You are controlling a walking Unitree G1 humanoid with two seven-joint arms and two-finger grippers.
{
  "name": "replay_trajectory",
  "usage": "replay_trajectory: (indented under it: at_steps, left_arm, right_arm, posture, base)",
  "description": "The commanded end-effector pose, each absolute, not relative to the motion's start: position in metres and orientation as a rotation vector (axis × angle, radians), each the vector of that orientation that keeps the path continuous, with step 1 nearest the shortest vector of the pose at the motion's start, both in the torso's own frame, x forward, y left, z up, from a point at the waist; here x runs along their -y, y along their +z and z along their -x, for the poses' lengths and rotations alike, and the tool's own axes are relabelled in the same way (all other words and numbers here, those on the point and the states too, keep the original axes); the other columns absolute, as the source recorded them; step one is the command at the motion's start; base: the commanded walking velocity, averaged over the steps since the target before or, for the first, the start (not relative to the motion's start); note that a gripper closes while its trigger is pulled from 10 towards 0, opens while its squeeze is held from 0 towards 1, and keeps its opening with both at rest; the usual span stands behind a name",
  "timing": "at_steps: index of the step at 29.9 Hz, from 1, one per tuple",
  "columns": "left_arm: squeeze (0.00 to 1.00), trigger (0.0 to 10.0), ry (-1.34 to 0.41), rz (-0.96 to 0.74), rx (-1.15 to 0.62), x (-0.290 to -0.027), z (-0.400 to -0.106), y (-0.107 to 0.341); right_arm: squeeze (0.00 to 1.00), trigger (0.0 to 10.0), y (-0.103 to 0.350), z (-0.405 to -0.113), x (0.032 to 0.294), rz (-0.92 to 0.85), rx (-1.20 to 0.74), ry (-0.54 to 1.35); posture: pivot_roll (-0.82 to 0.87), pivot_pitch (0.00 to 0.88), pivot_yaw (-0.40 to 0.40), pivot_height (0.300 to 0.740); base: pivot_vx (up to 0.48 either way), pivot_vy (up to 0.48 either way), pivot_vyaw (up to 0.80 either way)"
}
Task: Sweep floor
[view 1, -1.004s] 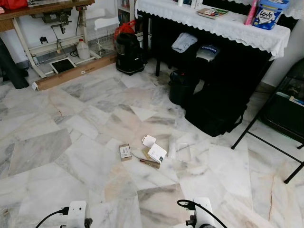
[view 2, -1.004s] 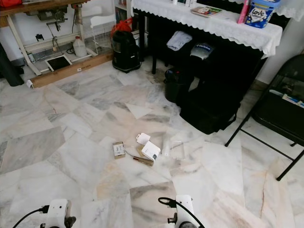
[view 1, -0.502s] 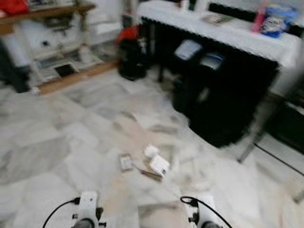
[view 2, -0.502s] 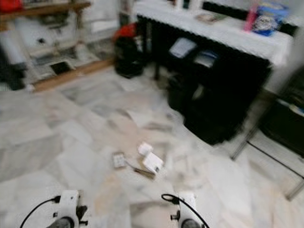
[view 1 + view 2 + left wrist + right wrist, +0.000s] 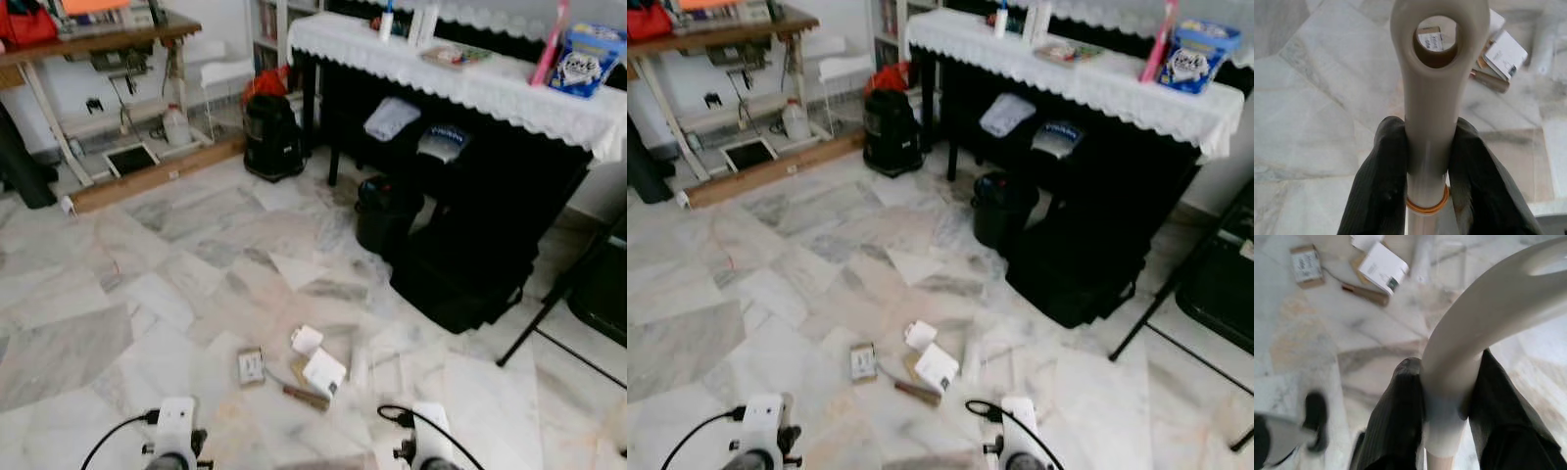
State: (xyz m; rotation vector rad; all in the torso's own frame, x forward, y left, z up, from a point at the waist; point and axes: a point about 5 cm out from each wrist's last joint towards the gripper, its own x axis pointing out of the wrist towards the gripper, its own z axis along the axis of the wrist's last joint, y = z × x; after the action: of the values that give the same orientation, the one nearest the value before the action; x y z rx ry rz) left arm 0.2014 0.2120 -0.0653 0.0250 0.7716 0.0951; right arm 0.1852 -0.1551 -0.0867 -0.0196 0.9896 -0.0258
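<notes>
Litter (image 5: 294,364) (small cartons, card, brown stick) lies on marble floor (image 5: 118,284) just ahead of both arms. Black bin (image 5: 384,211) by draped table (image 5: 460,78); contents can't tell. L gripper (image 5: 1427,161) clamped on cream handle w/ hole (image 5: 1435,73). R gripper (image 5: 1447,401) clamped on curved cream handle (image 5: 1474,333).
</notes>
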Motion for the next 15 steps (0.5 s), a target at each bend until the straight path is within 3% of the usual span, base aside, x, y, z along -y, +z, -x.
replay_trajectory:
  at_steps: [1,11,15]
  left_arm:
    - [0.0,10.0,0.118,-0.017,-0.764,-0.218,-0.199,-0.065]
    - [0.0,10.0,0.142,-0.05,-0.76,-0.228,-0.196,-0.064]
    - [0.0,10.0,0.143,-0.073,-0.735,-0.229,-0.197,-0.062]
  right_arm:
    - [0.0,10.0,-0.086,-0.186,0.151,0.008,-0.977,-0.015]
    - [0.0,10.0,-0.089,-0.176,0.175,0.065,-0.972,-0.082]
    - [0.0,10.0,-0.087,-0.166,0.214,0.118,-0.961,-0.118]
  posture:
    - [-0.02,0.0,-0.039,0.74]
    - [-0.03,0.0,-0.039,0.74]
    - [-0.04,0.0,-0.04,0.74]
  base:
    - [0.0,0.0,0.0]
    - [0.0,0.0,0.0]
    - [0.0,0.0,0.0]
